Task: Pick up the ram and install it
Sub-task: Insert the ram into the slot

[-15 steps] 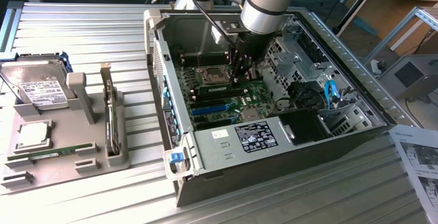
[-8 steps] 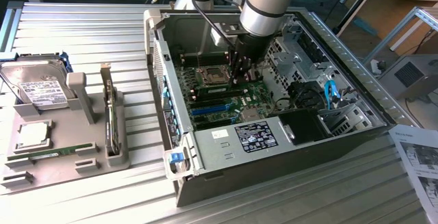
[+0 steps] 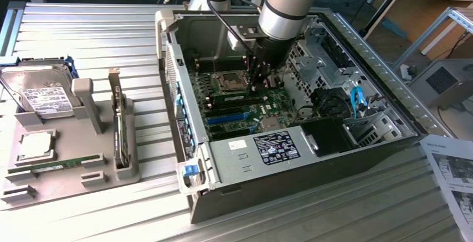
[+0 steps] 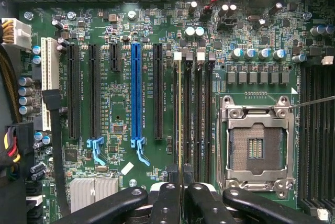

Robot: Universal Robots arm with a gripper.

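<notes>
Exterior view, contents by size: ribbed metal table (image 3: pixel 88 31); open computer case (image 3: pixel 244 206) lying on it, side panel off; robot arm (image 3: pixel 284 9) reaching down into the case; grey fixture tray (image 3: pixel 44 175) on the table, toward the exterior view's left, well apart from the case. The tray carries a hard drive (image 3: pixel 41 95), an upright expansion card (image 3: pixel 118 125) and a spare green memory stick (image 3: pixel 55 164) standing on its long edge. A printed sheet (image 3: pixel 451 164) lies at the exterior view's right. Inside the case: the green motherboard (image 4: pixel 120 114), a blue expansion slot (image 4: pixel 136 98) among black ones, an empty CPU socket (image 4: pixel 256 143) with its metal frame, and a bank of black memory slots (image 4: pixel 201 114) between the socket and the expansion slots. Gripper (image 4: pixel 180 174): black fingers (image 4: pixel 170 182) pressed close together, pinching the ram (image 4: pixel 180 114). The ram shows edge-on in the wrist view as a thin strip, in line with the slot of that bank farthest from the socket; whether it is fully seated cannot be told. From the exterior camera the gripper (image 3: pixel 257 88) stands over the motherboard just beside the socket.
</notes>
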